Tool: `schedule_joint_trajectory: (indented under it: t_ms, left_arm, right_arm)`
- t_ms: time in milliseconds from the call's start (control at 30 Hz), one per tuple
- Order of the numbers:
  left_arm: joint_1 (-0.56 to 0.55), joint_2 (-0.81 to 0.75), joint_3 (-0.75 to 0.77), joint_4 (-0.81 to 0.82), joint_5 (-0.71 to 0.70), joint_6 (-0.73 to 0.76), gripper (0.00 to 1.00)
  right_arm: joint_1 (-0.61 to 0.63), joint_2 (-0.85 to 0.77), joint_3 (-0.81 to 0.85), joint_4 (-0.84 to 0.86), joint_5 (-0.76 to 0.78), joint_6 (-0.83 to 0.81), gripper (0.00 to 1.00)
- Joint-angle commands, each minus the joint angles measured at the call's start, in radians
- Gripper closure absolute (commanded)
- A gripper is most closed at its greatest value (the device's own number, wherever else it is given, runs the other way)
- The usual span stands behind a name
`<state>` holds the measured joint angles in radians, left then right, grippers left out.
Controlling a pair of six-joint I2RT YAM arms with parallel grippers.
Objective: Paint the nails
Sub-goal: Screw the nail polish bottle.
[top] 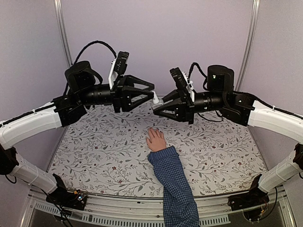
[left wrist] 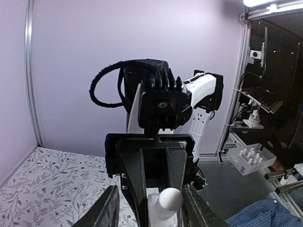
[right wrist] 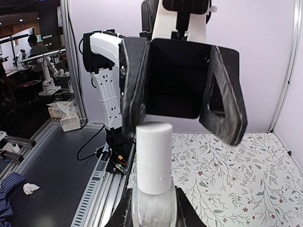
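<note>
A pale hand (top: 155,140) in a blue checked sleeve (top: 173,184) lies palm down on the floral table (top: 94,146). Its nails (top: 152,130) are too small to show colour. My right gripper (top: 156,107) (right wrist: 152,215) is shut on a clear nail polish bottle (right wrist: 152,203) with a white cap (right wrist: 153,156) (left wrist: 170,198), held in the air above the hand. My left gripper (top: 150,94) (left wrist: 154,210) faces it, open, with its fingers (right wrist: 135,94) standing either side of the cap and apart from it.
The sleeve (left wrist: 258,215) reaches in over the near table edge. Metal frame posts (top: 61,28) stand at the back corners against lilac walls. Beyond the table's near edge lie a rail and cables (right wrist: 102,184).
</note>
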<state>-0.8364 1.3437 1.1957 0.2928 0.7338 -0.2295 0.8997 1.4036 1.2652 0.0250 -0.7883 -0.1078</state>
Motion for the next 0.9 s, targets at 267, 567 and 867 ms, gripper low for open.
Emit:
schedule_joint_trajectory:
  t_ms: [267, 567, 867]
  left_arm:
    - [0.044, -0.095, 0.104, -0.435, -0.137, 0.200, 0.40]
    - [0.006, -0.060, 0.148, -0.504, -0.065, 0.256, 0.40]
    - [-0.058, 0.006, 0.185, -0.505, -0.058, 0.271, 0.51]
  right_arm:
    - [0.018, -0.025, -0.067, 0.075, 0.069, -0.014, 1.00]
    - [0.018, -0.007, -0.071, 0.089, 0.054, -0.010, 1.00]
    - [0.017, 0.005, -0.064, 0.089, 0.071, -0.006, 1.00]
